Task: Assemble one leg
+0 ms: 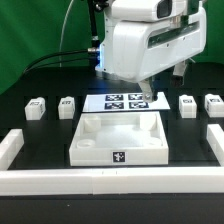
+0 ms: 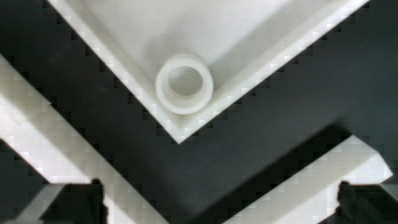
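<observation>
Although the task asks for one leg to be fitted, nothing on the wide black bench (image 1: 45,135) looks joined yet. The bulky white robot arm (image 1: 150,45) fills the upper middle of the exterior view and reaches down towards the near right corner of the large white square plastic panel (image 1: 118,130). That panel lies flat in the centre of the bench with its raised rim upward. A low white wall (image 1: 100,180) borders the near edge of the bench. Just behind the panel lies the thin flat white marker board (image 1: 118,101), partly hidden by the arm.

Four small white blocky plastic legs, each with a black-and-white tag, lie loose in a row roughly level with the marker board. Two are on the exterior view's left (image 1: 36,108) (image 1: 67,105) and two on its right (image 1: 187,104) (image 1: 213,103). All four sit well apart from the panel, and none is held.

In the wrist view the gripper (image 2: 199,205) has its two dark fingertips spread wide with only bench and parts of the low white wall between them, so it is open and empty. It looks down on one corner of the panel, where a round white screw hole (image 2: 185,82) stands unfilled.

By my reading the job is at its very start. A leg must be picked up, carried to a corner hole, seated and turned in. Which leg is meant I cannot tell.
</observation>
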Action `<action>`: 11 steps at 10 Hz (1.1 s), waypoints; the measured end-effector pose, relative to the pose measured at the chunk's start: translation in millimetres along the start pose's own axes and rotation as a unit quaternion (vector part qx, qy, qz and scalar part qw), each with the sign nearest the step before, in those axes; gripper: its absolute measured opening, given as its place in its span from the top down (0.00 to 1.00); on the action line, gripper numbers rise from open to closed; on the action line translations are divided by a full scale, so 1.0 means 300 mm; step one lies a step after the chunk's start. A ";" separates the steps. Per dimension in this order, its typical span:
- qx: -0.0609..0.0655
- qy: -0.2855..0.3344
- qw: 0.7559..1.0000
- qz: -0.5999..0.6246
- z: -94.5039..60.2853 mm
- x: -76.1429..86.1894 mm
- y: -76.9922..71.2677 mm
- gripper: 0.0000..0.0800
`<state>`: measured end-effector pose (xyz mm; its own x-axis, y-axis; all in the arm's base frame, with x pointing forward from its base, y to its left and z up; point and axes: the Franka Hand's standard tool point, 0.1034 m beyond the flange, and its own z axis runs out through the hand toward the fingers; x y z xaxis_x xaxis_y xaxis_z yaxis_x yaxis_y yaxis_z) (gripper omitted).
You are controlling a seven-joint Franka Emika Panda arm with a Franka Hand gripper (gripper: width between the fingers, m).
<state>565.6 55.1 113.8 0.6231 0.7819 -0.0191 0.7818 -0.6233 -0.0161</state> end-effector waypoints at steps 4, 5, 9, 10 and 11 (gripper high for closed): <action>-0.003 0.001 0.999 -0.047 0.035 -0.055 -0.025 0.19; -0.009 0.005 0.996 -0.089 0.049 -0.087 -0.045 0.19; -0.008 0.005 0.993 -0.120 0.078 -0.133 -0.084 0.19; -0.008 0.005 0.993 -0.120 0.080 -0.135 -0.085 0.19; -0.007 0.005 0.993 -0.122 0.080 -0.135 -0.085 0.19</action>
<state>519.8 39.2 91.0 0.4161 0.9093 -0.0068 0.9093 -0.4161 -0.0044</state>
